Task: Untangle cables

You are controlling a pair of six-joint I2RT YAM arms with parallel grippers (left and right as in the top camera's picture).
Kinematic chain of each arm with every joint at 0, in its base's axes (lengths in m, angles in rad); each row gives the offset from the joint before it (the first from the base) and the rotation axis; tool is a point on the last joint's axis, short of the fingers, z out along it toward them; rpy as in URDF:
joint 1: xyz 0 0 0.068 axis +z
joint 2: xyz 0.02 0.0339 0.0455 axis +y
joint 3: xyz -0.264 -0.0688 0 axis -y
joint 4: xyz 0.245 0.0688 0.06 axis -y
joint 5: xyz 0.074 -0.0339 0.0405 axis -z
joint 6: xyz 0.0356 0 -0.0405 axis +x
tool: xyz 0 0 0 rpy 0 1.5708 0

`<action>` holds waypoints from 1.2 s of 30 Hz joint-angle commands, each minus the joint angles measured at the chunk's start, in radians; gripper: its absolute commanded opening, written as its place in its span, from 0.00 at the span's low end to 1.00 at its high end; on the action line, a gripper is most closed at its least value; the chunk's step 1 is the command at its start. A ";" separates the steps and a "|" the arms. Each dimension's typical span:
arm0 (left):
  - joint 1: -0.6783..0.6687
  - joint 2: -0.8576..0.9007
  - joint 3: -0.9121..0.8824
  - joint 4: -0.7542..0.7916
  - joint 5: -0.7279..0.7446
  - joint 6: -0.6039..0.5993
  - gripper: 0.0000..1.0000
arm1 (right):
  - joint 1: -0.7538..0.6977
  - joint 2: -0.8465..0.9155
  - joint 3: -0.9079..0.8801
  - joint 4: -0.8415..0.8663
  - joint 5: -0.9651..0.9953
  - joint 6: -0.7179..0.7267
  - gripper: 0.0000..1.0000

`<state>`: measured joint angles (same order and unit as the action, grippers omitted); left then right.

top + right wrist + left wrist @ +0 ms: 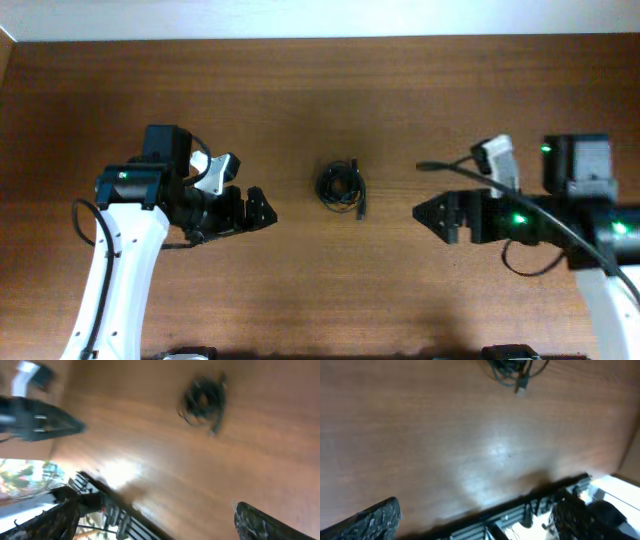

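At table [300, 90] centre | cables [342, 186] bunched in one small knot, untouched | left gripper [268, 211], right gripper [426, 214] either side of centre, both wide, empty | risk: grabbing whole knot could tighten it; lone-strand pull may drag the bundle

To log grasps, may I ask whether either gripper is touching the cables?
No, the cables lie bunched between the left gripper and right gripper, apart from both.
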<state>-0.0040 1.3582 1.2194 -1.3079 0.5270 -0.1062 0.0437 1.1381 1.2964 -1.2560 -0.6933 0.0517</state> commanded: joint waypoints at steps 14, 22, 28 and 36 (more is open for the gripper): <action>0.002 0.001 0.008 0.081 -0.143 -0.107 0.99 | 0.377 0.576 0.259 0.132 0.383 0.324 0.98; 0.002 0.001 0.008 0.081 -0.140 -0.106 0.99 | 0.432 0.746 0.259 0.214 0.450 0.323 0.99; 0.002 0.001 0.008 0.080 -0.140 -0.106 0.99 | 0.432 0.750 0.259 0.222 0.541 0.324 0.99; 0.002 0.001 0.008 0.080 -0.140 -0.106 0.99 | 0.435 0.750 0.225 0.319 0.540 0.394 0.77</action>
<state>-0.0040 1.3586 1.2194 -1.2289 0.3912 -0.2035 0.4759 1.8847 1.5372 -0.9783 -0.1684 0.3889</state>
